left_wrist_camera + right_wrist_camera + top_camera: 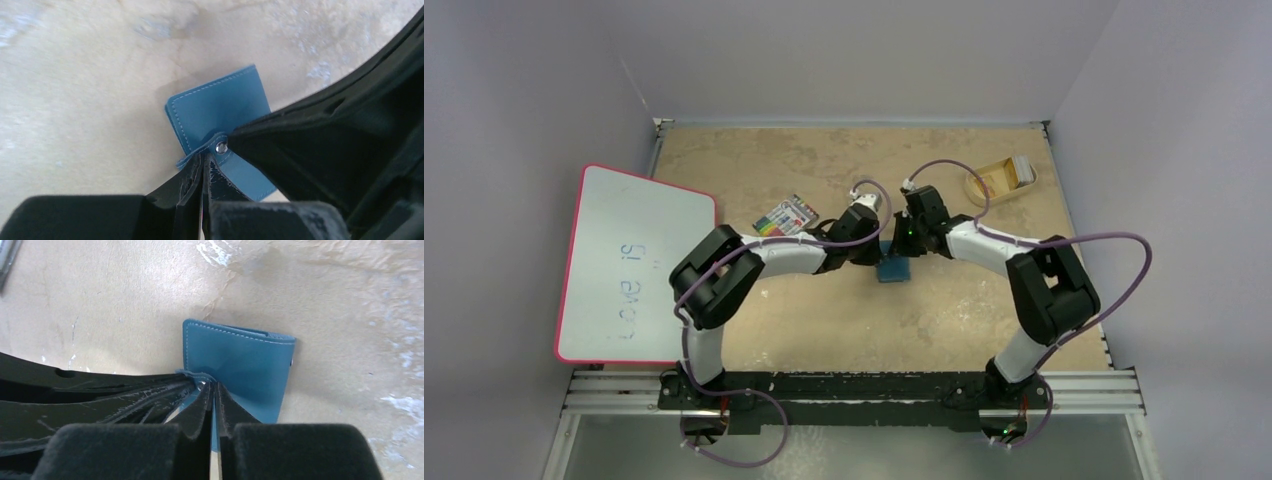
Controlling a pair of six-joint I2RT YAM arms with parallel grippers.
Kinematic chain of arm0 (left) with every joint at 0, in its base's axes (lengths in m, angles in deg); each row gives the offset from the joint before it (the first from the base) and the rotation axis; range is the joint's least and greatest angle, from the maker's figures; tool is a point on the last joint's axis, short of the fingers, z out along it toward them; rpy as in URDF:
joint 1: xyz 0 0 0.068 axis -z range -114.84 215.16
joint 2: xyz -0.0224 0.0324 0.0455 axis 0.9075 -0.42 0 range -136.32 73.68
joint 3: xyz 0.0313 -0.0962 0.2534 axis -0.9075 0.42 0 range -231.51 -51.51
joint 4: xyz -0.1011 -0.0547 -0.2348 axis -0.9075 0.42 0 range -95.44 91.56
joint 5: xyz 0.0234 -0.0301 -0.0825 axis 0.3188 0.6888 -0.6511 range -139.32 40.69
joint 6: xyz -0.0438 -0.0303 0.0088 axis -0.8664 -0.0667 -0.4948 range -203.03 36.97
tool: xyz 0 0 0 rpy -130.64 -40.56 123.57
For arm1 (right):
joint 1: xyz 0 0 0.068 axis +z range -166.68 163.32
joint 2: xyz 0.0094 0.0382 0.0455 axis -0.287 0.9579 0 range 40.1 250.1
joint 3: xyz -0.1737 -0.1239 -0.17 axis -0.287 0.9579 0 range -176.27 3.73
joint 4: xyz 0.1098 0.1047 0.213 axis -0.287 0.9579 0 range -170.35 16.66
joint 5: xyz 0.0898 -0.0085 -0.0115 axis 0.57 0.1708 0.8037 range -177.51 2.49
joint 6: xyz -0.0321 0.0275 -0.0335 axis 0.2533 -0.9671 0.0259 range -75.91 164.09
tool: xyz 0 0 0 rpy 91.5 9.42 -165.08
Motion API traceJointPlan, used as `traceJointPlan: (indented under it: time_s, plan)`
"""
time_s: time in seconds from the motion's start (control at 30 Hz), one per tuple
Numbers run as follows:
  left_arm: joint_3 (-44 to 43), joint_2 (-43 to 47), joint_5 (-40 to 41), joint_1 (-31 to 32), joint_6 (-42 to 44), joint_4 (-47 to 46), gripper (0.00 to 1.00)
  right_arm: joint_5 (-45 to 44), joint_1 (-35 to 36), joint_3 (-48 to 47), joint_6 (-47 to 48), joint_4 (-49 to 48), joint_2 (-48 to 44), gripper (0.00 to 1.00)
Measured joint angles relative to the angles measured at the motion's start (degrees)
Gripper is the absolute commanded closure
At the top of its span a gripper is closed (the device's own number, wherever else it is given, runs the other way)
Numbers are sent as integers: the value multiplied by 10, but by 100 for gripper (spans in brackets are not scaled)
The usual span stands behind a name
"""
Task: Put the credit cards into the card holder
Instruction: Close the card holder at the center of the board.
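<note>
The card holder is a small teal-blue wallet, folded shut and lying on the table's middle. Its snap strap sticks up at the left edge. My left gripper is shut, its tips nipping the strap's edge. My right gripper comes from the other side, also shut, tips pressed against the strap beside the snap; I cannot tell if it pinches anything. In the top view both grippers meet just above the card holder. The credit cards, orange-yellow and whitish, lie in a tan tray at the back right.
The shallow tan tray sits near the right wall. A flat pack with multicoloured stripes lies behind my left arm. A white board with a red rim overhangs the table's left edge.
</note>
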Motion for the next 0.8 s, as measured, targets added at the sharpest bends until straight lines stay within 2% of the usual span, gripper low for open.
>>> traceJointPlan:
  time_s: [0.17,0.3,0.5,0.8]
  plan:
    - [6,-2,-31,11,-4,-19,100,46,-35,24,-9,-10,-48,85]
    - [6,-3,-44,14,-4,-20,100,66,-44,35,-20,-27,-76,83]
    - [6,-3,-49,14,-4,-21,100,91,-53,35,-16,-34,-58,76]
    - [6,-4,-50,14,-4,-21,99,128,-62,43,15,-39,-14,73]
